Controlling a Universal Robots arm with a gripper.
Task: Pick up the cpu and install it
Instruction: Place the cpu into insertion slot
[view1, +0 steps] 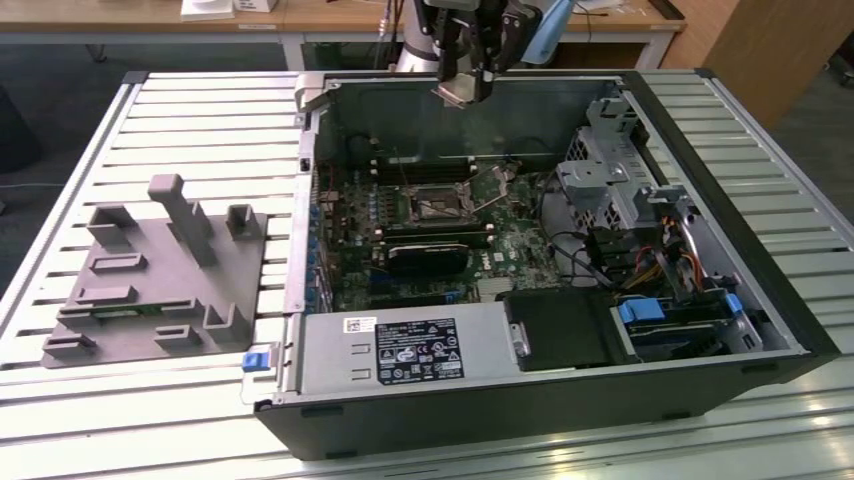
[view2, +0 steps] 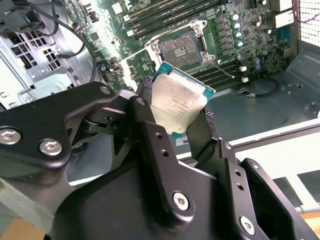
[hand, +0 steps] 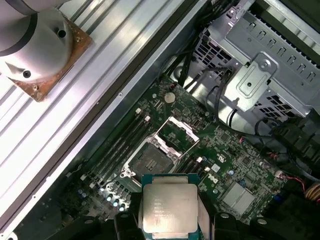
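cpu (view2: 177, 102): small flat square chip with a dull silver-grey metal top and a thin teal-green rim. We see it gripped by two opposite edges and lifted clear, at the upper middle of the exterior view.
Jaws: closed on the cpu, one black finger at each side, as both wrist views show.
Arm's end: the black metal gripper (view1: 463, 90) hangs over the far wall of the case.
Socket: the square metal-framed socket (hand: 154, 159) is bare of any chip, its frame swung open. It sits near the centre of the exterior view, well apart from the cpu.
Board: the green circuit board (view1: 514, 250) lies flat inside the open black computer case (view1: 534, 410).
Tray: the grey plastic block-studded tray (view1: 147, 270) is at the exterior view's left, on the slatted metal table (view1: 200, 110).
Progress: we judge the pick-up done. The install is left, as the cpu is not yet in the socket.
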